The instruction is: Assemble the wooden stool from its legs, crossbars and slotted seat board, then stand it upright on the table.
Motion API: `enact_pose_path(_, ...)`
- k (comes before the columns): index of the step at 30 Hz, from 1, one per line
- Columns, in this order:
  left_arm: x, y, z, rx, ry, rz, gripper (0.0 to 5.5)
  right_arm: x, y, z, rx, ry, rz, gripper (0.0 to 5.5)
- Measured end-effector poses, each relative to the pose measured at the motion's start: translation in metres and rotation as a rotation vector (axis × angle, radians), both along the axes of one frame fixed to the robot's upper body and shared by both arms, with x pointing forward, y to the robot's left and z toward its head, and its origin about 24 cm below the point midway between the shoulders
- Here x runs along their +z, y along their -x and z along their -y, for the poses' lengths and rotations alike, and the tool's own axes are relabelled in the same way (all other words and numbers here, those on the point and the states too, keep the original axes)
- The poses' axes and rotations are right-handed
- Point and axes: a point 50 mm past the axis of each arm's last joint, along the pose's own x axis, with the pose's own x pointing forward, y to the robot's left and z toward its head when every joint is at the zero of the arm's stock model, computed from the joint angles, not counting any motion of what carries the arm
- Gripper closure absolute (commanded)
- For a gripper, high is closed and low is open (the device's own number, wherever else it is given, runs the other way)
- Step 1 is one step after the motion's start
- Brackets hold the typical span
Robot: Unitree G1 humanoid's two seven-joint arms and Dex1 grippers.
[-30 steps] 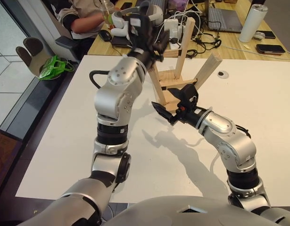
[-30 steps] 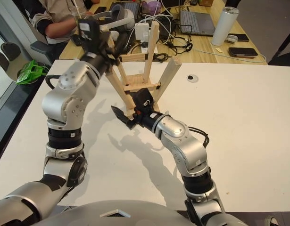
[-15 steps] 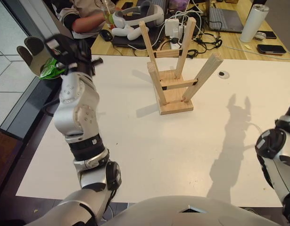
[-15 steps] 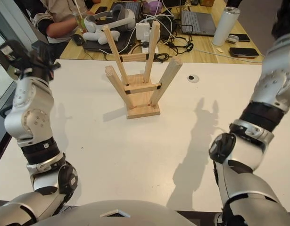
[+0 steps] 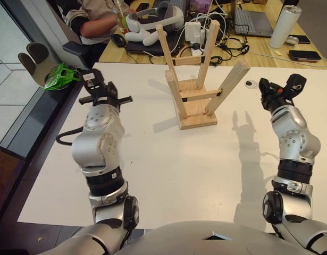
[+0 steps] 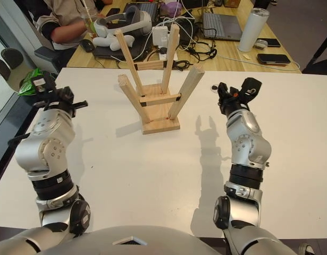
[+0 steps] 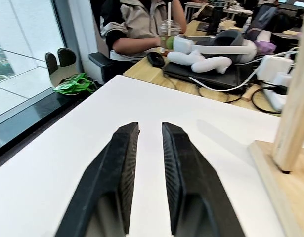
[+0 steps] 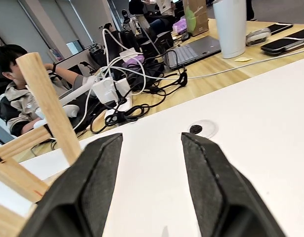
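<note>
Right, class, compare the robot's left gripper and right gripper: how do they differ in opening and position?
Opening: the left gripper has jaws a narrow slit apart; the right gripper has them partly apart.
Position: the left gripper sits left of the stool; the right gripper sits right of it, near the cable hole.
Shared: both are black, empty and clear of the stool.

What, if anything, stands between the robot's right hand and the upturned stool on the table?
Nothing visible. Between the right hand and the wooden stool lies only bare white table, with a cable grommet set in its surface.
</note>
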Motion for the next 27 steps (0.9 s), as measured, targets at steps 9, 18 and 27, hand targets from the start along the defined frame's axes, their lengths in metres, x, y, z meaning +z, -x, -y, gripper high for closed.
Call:
enact_pose_path(9,-0.005,-0.026,0.077,-0.171,0.139,-0.019,4.6,-0.006,-0.007,-0.066,0.323,-0.098,-0.032,3.28)
enact_pose_path(18,0.0,-0.007,0.142,-0.577,0.062,-0.152,4.6,0.004,0.011,-0.047,0.43,0.007,-0.079,3.28)
enact_pose_path(27,0.001,-0.006,0.101,-0.583,0.0,-0.159,4.6,0.005,0.012,-0.058,0.522,0.055,-0.059,3.28)
